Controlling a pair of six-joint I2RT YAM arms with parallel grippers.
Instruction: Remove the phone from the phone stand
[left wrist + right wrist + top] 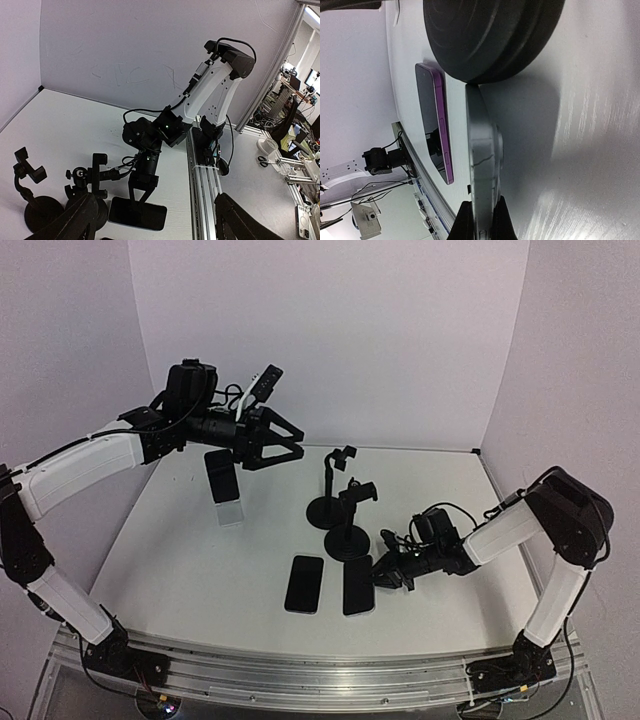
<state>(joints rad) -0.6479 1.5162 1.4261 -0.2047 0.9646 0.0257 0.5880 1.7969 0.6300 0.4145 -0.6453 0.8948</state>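
Two black phone stands (pixel 331 490) (pixel 350 523) stand mid-table with empty clamps. Two dark phones lie flat in front of them, the left one (pixel 304 583) with a purple edge (pixel 439 125), the right one (pixel 357 585) grey-edged. My right gripper (pixel 381 575) is low on the table and shut on the right phone's right edge, close to a stand's round base (pixel 490 35). A third dark phone (pixel 221 475) stands upright on a pale translucent holder (pixel 231 511) at the back left. My left gripper (pixel 298 443) is open, empty and raised above the table.
White walls close in the back and sides. The aluminium rail (pixel 300 665) runs along the near edge. In the left wrist view the right arm (pixel 210 95) reaches onto the table, with both stands (pixel 30 172) (pixel 92 180) at the lower left.
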